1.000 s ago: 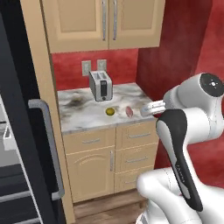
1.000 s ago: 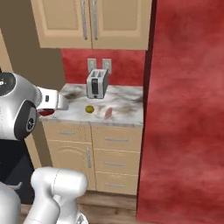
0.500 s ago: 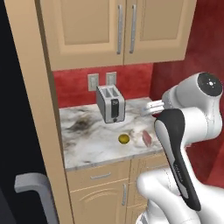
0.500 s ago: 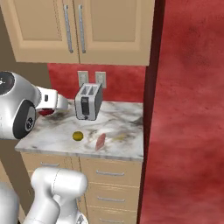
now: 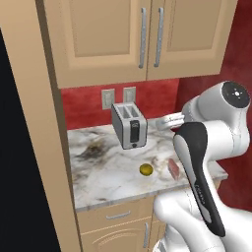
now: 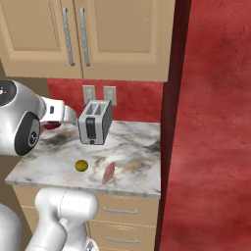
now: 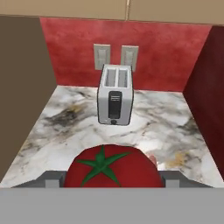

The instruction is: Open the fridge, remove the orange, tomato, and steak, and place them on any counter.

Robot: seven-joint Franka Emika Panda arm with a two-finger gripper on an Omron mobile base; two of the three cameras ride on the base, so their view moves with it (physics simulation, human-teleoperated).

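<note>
My gripper (image 7: pixel 113 183) pinched the glossy red tomato (image 7: pixel 111 168), green star on top; the orange (image 5: pixel 146 170) and steak (image 5: pixel 173 167) lay on the counter (image 5: pixel 103 182).

The marbled counter (image 5: pixel 106 179) bears a toaster (image 5: pixel 129 126), the orange (image 5: pixel 145 170) and the steak (image 5: pixel 173 167).

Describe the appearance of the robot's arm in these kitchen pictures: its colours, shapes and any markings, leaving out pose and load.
The arm is built of glossy white, rounded shell segments, bulbous at the joints. A long dark grey, nearly black panel runs down one link. The round joint cap is dark grey with small pale dots on it, matched by the dark disc in the right base view. No loose cables show.
</note>
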